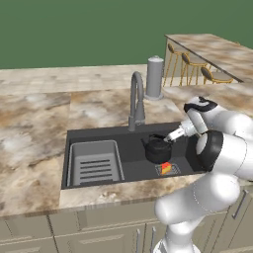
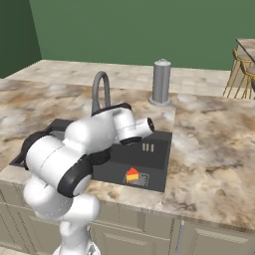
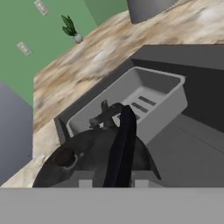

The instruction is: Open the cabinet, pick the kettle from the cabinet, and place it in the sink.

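The black kettle (image 1: 158, 150) sits low inside the dark grey sink (image 1: 99, 132), right of the ribbed rack (image 1: 95, 163). My gripper (image 1: 168, 139) reaches down from the right and is shut on the kettle's arched handle (image 3: 123, 142). In the hand view the handle runs up between my fingertips (image 3: 85, 182), with the kettle's round body (image 3: 89, 158) and spout below it. I cannot tell whether the kettle touches the basin floor. In the right base view my arm hides the kettle, and the sink (image 2: 152, 152) shows past it. The cabinet is in view below the counter.
A curved faucet (image 1: 137, 101) rises behind the basin. A grey cylinder (image 1: 154, 77) stands on the marble counter (image 1: 34, 128) behind it. A small red and yellow object (image 1: 167, 168) lies on the sink floor by the kettle. Bar stools (image 1: 192, 66) stand at the far right.
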Tool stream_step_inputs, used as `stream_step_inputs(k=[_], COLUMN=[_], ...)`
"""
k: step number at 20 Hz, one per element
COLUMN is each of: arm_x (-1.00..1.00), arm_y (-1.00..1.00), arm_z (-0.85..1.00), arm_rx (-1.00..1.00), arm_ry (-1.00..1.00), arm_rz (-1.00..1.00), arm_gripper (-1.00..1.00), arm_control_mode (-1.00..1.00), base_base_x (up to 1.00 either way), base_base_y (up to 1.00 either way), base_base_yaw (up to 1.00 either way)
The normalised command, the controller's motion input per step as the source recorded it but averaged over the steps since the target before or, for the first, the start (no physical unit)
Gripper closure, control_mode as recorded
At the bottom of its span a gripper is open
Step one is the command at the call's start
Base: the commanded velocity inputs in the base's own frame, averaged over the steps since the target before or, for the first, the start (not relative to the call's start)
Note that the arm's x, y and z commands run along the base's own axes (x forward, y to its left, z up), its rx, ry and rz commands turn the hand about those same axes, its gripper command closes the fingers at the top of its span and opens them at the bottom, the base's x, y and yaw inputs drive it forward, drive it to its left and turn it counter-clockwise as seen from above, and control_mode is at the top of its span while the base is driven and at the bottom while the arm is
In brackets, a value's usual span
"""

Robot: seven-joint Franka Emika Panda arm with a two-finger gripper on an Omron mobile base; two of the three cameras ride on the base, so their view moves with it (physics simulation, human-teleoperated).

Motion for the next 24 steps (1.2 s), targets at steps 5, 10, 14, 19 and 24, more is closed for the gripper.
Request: stream_step_inputs(k=[5,10,14,19,24], arm_x=[0.34,0.31,0.30,0.32,0.27], arm_y=[0.03,0.08,0.09,0.08,0.09], arm_z=[-0.22,-0.30,-0.37,-0.34,-0.39], arm_rx=[-0.04,-0.06,-0.07,-0.01,-0.01], arm_ry=[0.00,0.00,0.00,0.00,-0.01], arm_rz=[0.05,0.06,0.06,0.04,0.03], arm_gripper=[1.00,1.00,1.00,1.00,1.00], arm_control_mode=[-1.00,-1.00,-1.00,-1.00,-1.00], base_base_x=[0.00,0.00,0.00,0.00,0.00], base_base_y=[0.00,0.00,0.00,0.00,0.00], base_base_yaw=[0.00,0.00,0.00,0.00,0.00])
